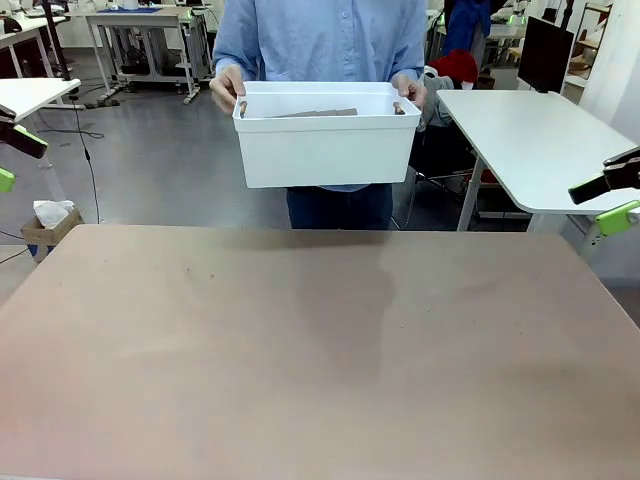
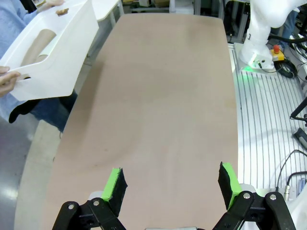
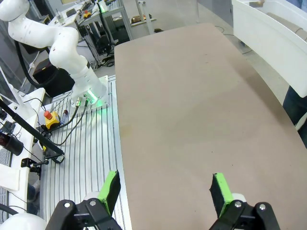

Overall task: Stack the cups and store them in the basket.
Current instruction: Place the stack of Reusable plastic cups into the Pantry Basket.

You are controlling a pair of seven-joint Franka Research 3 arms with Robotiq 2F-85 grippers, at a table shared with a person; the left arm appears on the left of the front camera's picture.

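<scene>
A person standing at the table's far side holds the white basket in both hands, in the air just beyond the far edge. A stack of tan-brown cups lies on its side inside the basket, and the stack also shows in the left wrist view. The mint-green cup is hidden. My left gripper hangs open off the table's left side, its fingers wide apart over the near table end. My right gripper hangs open off the right side, far from the basket.
The tan table top lies between both arms. A white side table stands behind at the right, and a cardboard box sits on the floor at the left. The other arm's white base stands beside the table's edge.
</scene>
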